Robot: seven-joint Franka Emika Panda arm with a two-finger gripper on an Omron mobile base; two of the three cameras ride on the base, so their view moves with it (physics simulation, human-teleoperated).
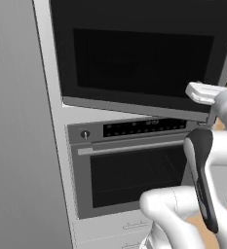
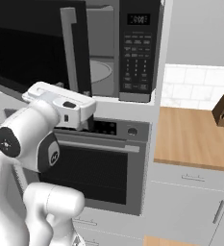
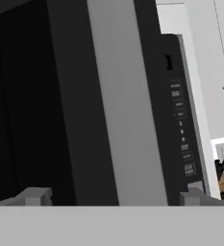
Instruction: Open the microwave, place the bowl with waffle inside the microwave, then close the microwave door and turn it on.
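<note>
one end effector [image 3: 111, 196] spread, holding nothing | microwave door [image 1: 139, 63] ajar, glossy black glass | handle [image 2: 71, 48] brushed silver bar

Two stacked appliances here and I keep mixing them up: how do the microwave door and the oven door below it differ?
The microwave door stands swung partly open; the oven door is shut. The microwave door is black with a tall vertical silver handle; the oven door is silver-framed with a horizontal handle. Both have dark windows.

No text can be read anywhere: the microwave [image 2: 137, 48] keypad shows a small lit display and rows of pale button marks, and the oven [image 1: 134, 127] panel carries pale marks too, all too blurred to make out
</note>
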